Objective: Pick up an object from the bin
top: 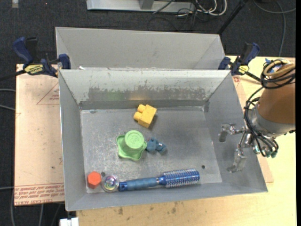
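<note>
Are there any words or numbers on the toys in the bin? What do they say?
No text can be read on any of them.
The yellow block, green round toy, small blue piece, orange cap, shiny ball and blue brush show no letters, numbers or signs; any tiny marks are too small to tell.

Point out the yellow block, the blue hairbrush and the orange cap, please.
Yellow plastic block (145, 115), camera view, its top face.
Blue plastic hairbrush (157, 181), camera view, handle next to the bristle head.
Small round orange cap (94, 178), camera view, its top.
</note>
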You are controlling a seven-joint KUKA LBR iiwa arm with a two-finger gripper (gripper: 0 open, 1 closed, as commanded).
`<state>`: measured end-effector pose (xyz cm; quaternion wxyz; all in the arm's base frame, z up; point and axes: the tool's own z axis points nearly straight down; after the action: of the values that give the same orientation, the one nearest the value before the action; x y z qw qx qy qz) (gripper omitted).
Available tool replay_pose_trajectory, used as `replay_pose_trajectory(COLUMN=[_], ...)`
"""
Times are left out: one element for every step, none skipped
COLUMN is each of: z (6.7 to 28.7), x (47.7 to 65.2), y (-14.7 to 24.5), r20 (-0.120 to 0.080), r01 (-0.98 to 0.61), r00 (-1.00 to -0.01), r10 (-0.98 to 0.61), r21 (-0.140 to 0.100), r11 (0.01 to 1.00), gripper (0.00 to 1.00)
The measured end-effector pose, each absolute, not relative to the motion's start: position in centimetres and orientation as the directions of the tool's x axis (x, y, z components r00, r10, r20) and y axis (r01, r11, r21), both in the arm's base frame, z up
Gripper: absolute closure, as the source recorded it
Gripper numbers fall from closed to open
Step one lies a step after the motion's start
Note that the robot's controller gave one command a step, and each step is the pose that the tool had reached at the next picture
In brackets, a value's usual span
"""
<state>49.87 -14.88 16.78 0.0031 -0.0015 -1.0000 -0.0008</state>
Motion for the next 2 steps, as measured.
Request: replay_pose_trajectory(z=[8.6, 8.5], x=[54.7, 49.4], y=[-4.8, -3.4], r20=[0.002, -0.013], r01=[-0.052, -0.090], r00=[-0.999, -0.996], r10=[-0.052, -0.090], r21=[0.006, -0.001], r11=[0.999, 0.996], gripper=[0.00, 0.00])
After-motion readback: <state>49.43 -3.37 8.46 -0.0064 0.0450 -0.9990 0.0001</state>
